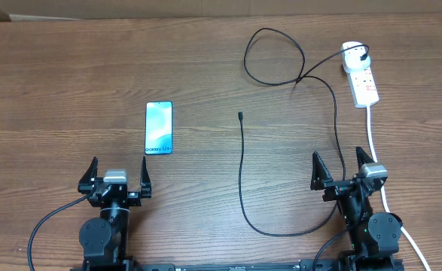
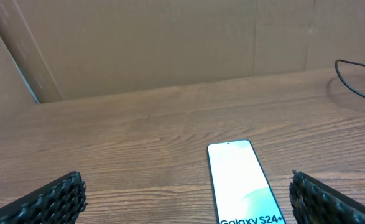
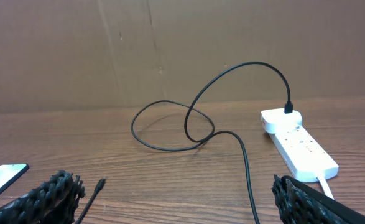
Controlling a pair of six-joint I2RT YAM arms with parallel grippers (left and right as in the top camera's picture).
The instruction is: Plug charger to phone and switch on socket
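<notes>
Overhead alone: the slim teal-screened phone (image 1: 159, 128) is lying flat on the brown wooden table (image 1: 55, 75), just ahead of the left gripper (image 1: 119, 163).
Right wrist alone: the long thin black charger cable (image 3: 244, 67) is arching up off the table into the far end of the white power strip (image 3: 303, 149).
Cable tip: lying loose, well apart from the phone.
Fingers: the left gripper and right gripper (image 1: 339, 155) are both gaping, gripping nothing.

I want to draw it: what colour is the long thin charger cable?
Black. The charger cable shows best in the overhead view.
</notes>
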